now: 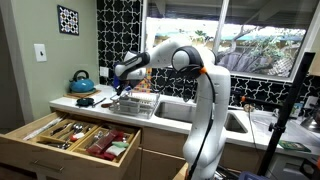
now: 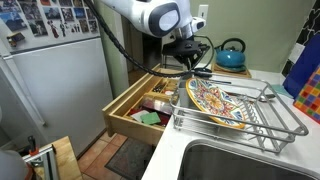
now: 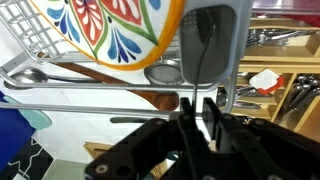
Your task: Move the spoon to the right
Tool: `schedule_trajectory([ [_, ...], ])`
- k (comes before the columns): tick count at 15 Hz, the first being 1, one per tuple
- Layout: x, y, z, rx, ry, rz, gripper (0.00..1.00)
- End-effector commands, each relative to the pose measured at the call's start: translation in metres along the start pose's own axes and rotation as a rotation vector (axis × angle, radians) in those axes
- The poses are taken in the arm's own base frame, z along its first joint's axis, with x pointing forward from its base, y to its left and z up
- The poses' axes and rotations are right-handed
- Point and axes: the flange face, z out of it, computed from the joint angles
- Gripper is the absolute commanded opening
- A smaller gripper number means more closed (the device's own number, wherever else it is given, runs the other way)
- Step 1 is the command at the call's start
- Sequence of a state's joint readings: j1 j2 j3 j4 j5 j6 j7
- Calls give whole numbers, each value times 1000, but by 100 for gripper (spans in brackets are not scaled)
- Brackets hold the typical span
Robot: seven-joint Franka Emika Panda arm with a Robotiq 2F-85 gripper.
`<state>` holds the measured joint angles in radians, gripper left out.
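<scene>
The spoon (image 3: pixel 28 75) lies just ahead of the gripper (image 3: pixel 200 108), whose fingers are slightly apart.

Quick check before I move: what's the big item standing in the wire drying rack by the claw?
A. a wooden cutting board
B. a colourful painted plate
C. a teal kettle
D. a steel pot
B: a colourful painted plate leans in the wire rack, while the teal kettle sits further back on the counter, outside the rack.
</scene>
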<state>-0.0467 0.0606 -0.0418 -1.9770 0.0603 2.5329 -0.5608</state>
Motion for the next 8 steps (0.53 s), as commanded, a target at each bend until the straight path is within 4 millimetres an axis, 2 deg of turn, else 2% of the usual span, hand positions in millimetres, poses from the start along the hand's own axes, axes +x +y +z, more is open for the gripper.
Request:
schedule_trajectory([
  [1, -7, -4, 1, -4, -8, 23, 4],
  [2, -6, -4, 0, -11, -8, 22, 2],
  [3, -6, -5, -1, -10, -7, 22, 6],
  [5, -4, -5, -5, -10, 0, 22, 8],
  [8, 1, -7, -20, -20, 21, 18, 8],
])
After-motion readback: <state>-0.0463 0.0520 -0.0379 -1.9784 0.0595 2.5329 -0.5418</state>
